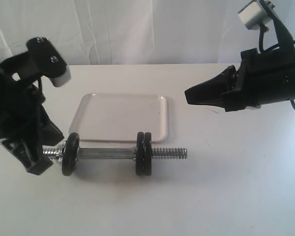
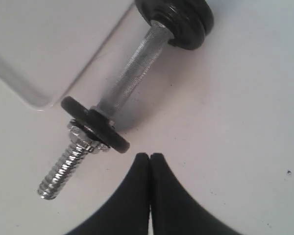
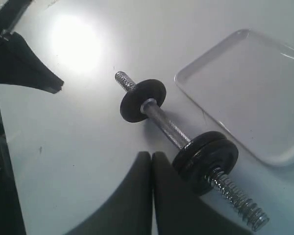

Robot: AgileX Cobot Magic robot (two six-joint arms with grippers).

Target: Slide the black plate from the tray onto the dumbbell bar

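Plain white tabletop (image 1: 236,196), white curtain (image 1: 137,34) behind the tray (image 1: 118,118). Just beside the tray lies the dumbbell bar (image 1: 105,154), the black plate (image 1: 70,154) on it. The left gripper (image 2: 150,161) and the right gripper (image 3: 151,159) are clenched on nothing.

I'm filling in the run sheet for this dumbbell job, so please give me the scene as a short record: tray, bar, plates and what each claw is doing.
tray: white, on the table behind the bar, no plate on it
dumbbell bar: lying on the table in front of the tray
black plate: on the bar's left end, upright
other plates: two together near the right end, bare thread beyond them
left claw: shut, holding nothing, well above the table
right claw: shut, holding nothing, above the table
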